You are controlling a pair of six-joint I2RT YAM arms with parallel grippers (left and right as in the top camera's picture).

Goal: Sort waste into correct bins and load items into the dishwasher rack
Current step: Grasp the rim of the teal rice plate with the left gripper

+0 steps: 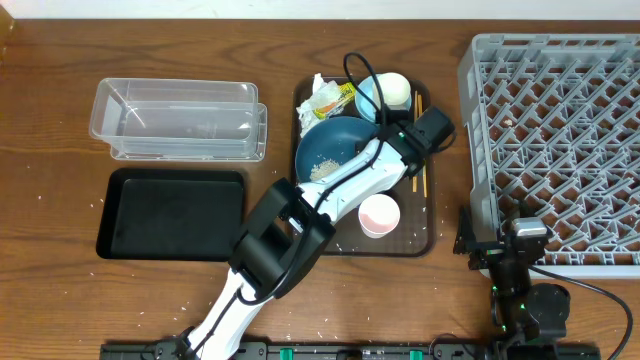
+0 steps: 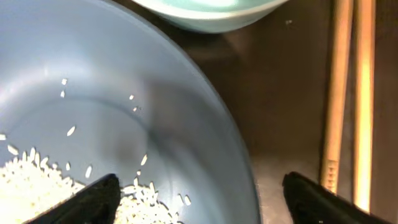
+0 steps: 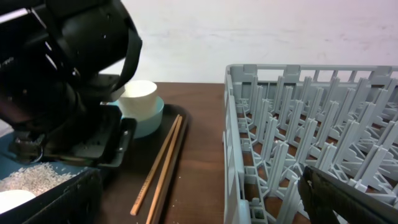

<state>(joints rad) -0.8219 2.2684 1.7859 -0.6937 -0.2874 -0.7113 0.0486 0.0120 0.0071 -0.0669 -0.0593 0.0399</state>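
Note:
The large dark-blue bowl (image 1: 330,150) sits on the brown tray with loose rice (image 1: 325,168) in it. My left gripper (image 1: 380,143) is open at the bowl's right rim. In the left wrist view the gripper (image 2: 199,186) straddles that rim (image 2: 239,149), one finger (image 2: 93,199) over the rice (image 2: 37,180) and the other (image 2: 317,199) outside. Chopsticks (image 2: 339,93) lie just right of it. A white cup (image 1: 395,90) stands in the light-blue bowl (image 1: 368,95); the pink cup (image 1: 379,214) is in front. Tissue (image 1: 325,95) and yellow wrapper (image 1: 343,97) lie at the back. My right gripper (image 1: 500,245) is open beside the dishwasher rack (image 1: 560,140).
The clear tub (image 1: 180,120) and the black tray (image 1: 170,213) stand left of the brown tray (image 1: 430,235). In the right wrist view the rack wall (image 3: 236,137) rises close on the right, chopsticks (image 3: 158,165) lie to the left, and the left arm's wrist (image 3: 68,62) fills the upper left.

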